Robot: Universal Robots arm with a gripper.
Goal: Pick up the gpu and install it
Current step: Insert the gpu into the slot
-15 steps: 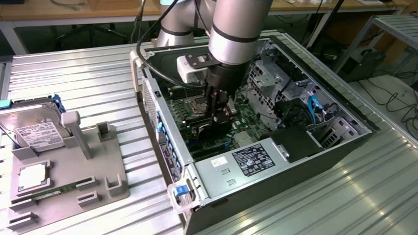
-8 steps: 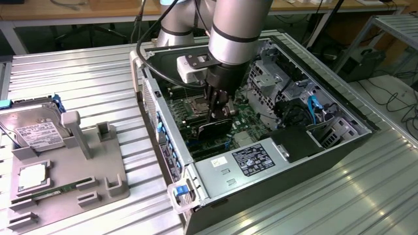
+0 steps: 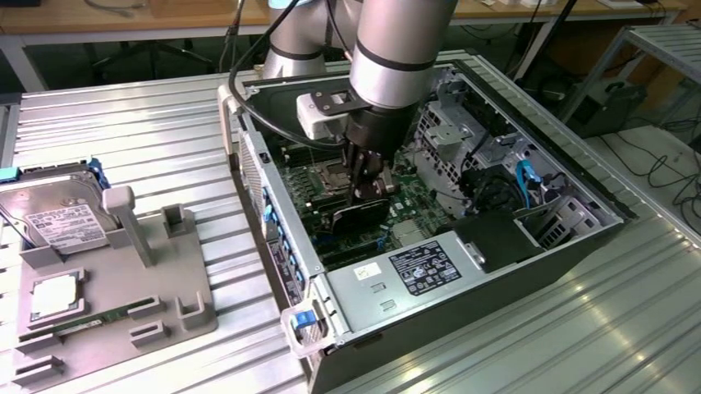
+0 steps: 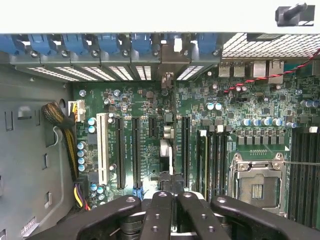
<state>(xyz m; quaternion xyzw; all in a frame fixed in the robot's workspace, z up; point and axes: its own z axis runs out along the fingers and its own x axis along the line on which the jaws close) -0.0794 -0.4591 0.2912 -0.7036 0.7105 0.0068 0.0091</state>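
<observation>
Ribbed metal tabletop (image 3: pixel 547 328) carries an open computer case (image 3: pixel 362 328) at frame centre, a grey fixture tray (image 3: pixel 164 279) at lower left. Inside, the gripper (image 3: pixel 370 176) closes narrowly on the gpu (image 3: pixel 356 215) (black card, edge-on), standing it over the motherboard (image 4: pixel 200 115) slots.

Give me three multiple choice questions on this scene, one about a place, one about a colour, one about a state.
1. Where is the gripper? A over the hard drive; B inside the computer case; C over the grey fixture.
2. What colour are the case's slot clips? A red; B blue; C yellow.
3. The gripper is: A open; B shut on the gpu; C shut on the hard drive.
Answers: B, it hangs over the motherboard; B, the clips show blue; B, its fingers clamp the black card.
</observation>
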